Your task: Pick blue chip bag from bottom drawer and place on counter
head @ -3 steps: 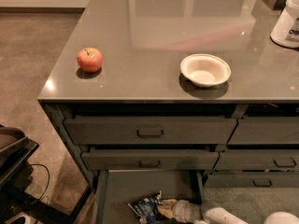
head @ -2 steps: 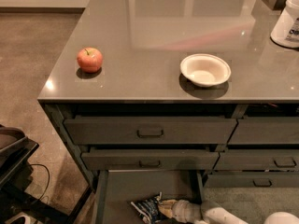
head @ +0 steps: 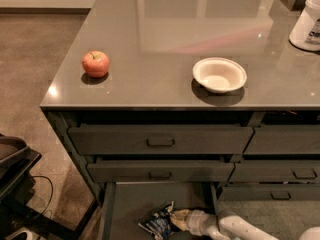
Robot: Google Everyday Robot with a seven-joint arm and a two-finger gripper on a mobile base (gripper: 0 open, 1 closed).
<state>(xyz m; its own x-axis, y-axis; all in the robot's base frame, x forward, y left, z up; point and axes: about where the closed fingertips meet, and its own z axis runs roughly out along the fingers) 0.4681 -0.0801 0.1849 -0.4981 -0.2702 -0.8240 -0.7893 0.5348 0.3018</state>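
The blue chip bag lies crinkled on the floor of the open bottom drawer, near the lower edge of the camera view. My gripper reaches into the drawer from the right on a white arm and sits right at the bag's right side, touching it. The counter is the glossy dark-grey top above the drawers.
A red apple stands on the counter at the left and a white bowl in the middle front. A white container stands at the far right. Two shut handled drawer fronts sit above the open one. Dark equipment stands on the floor left.
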